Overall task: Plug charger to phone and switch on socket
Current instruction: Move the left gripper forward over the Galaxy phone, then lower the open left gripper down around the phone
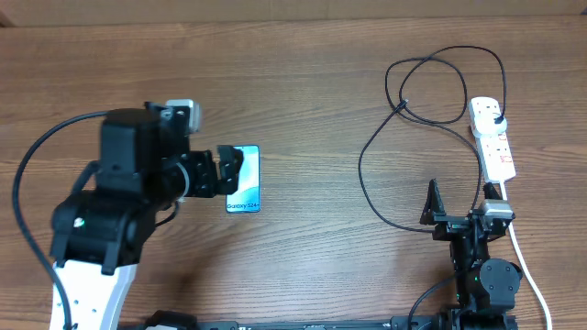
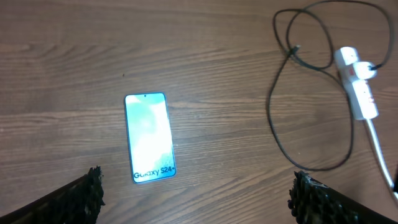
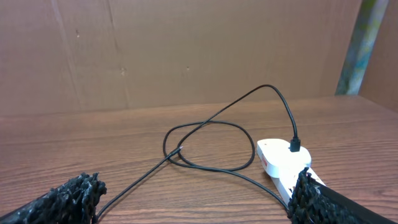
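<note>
The phone (image 1: 246, 180) lies face up on the wooden table, its light blue screen lit, also in the left wrist view (image 2: 149, 137). My left gripper (image 1: 227, 173) hovers at its left edge, open and empty (image 2: 199, 199). The white socket (image 1: 492, 137) lies at the far right (image 2: 360, 84) (image 3: 280, 158). The black charger (image 1: 360, 165) loops across the table, its plug head (image 3: 296, 146) pushed into the socket. Its small free end (image 3: 179, 149) rests on the wood. My right gripper (image 1: 459, 209) stands open just in front of the socket (image 3: 196, 199), holding nothing.
A thick white cord (image 1: 527, 266) runs from the socket toward the table's front right edge. A brown cardboard wall (image 3: 186, 50) stands behind the table. Bare wood (image 1: 312, 238) lies between the phone and the cable loop.
</note>
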{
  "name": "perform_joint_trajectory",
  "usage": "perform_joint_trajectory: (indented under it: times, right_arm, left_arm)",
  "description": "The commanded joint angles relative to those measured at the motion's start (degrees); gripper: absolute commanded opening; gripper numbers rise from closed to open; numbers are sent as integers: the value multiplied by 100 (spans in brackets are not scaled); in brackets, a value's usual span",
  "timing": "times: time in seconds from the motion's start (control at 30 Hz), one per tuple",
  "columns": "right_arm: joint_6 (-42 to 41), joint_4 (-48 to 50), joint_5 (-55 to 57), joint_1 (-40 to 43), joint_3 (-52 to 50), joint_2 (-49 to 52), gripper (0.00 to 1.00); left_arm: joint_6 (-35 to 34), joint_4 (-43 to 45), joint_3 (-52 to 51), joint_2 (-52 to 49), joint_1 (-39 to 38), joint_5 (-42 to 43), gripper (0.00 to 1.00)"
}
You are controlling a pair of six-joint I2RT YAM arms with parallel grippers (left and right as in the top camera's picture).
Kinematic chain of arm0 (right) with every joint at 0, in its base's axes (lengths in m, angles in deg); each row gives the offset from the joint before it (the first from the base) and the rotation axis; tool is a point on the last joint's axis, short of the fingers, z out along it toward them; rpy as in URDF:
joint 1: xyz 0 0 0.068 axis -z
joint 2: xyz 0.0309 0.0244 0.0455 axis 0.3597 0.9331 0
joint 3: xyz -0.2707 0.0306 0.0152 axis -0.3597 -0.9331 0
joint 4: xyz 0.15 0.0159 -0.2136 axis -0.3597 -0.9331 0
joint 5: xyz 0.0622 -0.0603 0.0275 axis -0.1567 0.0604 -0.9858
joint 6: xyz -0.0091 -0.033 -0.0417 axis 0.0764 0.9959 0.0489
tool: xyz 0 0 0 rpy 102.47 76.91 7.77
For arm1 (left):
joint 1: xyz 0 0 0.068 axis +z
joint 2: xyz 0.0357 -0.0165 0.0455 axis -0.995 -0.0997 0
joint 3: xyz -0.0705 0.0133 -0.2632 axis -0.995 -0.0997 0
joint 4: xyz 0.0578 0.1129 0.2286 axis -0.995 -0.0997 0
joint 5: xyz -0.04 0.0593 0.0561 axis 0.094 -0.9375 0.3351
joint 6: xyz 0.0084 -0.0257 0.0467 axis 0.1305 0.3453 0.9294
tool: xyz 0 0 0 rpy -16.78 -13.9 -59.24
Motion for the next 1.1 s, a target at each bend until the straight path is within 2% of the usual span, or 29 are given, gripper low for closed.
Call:
perform_joint_trajectory:
  times: [0.0,0.13,0.43,1.07]
  right_arm:
    - [9,35,-13,-31,-57,-46,100]
    - [9,35,-13,-31,-59,-46,100]
    - [9,35,-13,-31,-59,-46,100]
    - [9,35,-13,-31,-59,-46,100]
  left_arm:
    - [-612,24,151,-280,-442,-857,100]
    - [-739,31,151,-706,-787,-1246,100]
    - [-734,96,151,-1493,-844,-1298,100]
    - [-782,278,151,-1965,-844,-1362,100]
